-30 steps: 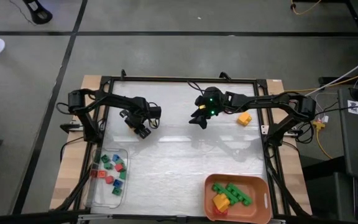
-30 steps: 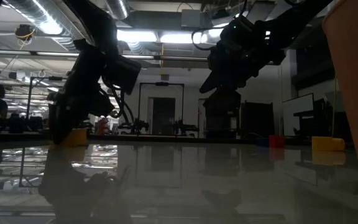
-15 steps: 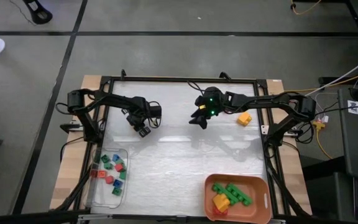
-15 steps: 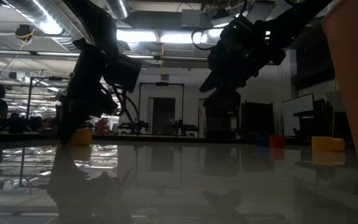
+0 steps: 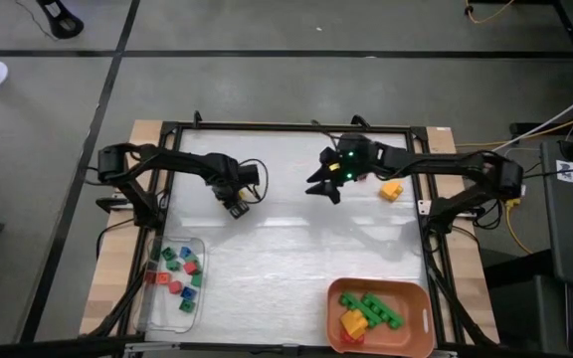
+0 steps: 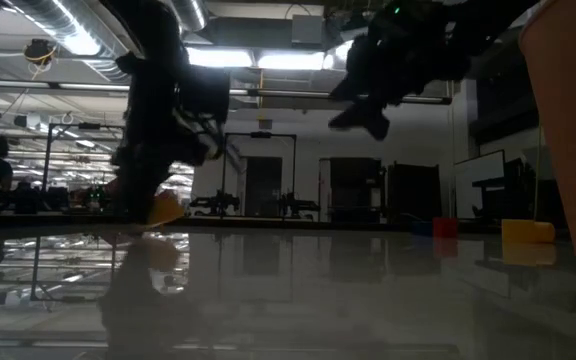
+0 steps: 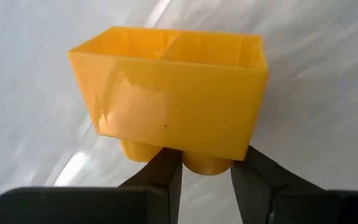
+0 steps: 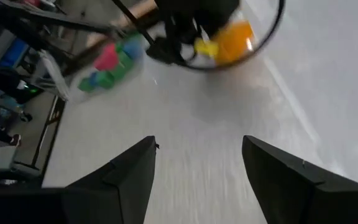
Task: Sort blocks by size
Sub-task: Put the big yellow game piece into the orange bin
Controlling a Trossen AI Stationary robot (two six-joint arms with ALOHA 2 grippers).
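A: The left gripper (image 7: 207, 171) pinches a yellow block (image 7: 173, 102) by one stud, with the hollow underside turned away from the fingers. How should it be carried?

B: Slowly, I'd say; a hold on one stud could let it twist. In the low view it hangs tilted just above the table (image 6: 368, 290), at the left rear.

A: And the right gripper (image 8: 197, 168)?

B: Jaws wide apart, holding nothing, raised over the table's far middle.

A: The block itself?

B: Glossy, thin-walled, a divider inside.

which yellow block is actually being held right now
The yellow block pinched by its studs in the left gripper. The other loose yellow block lies untouched on the table beside the right arm.
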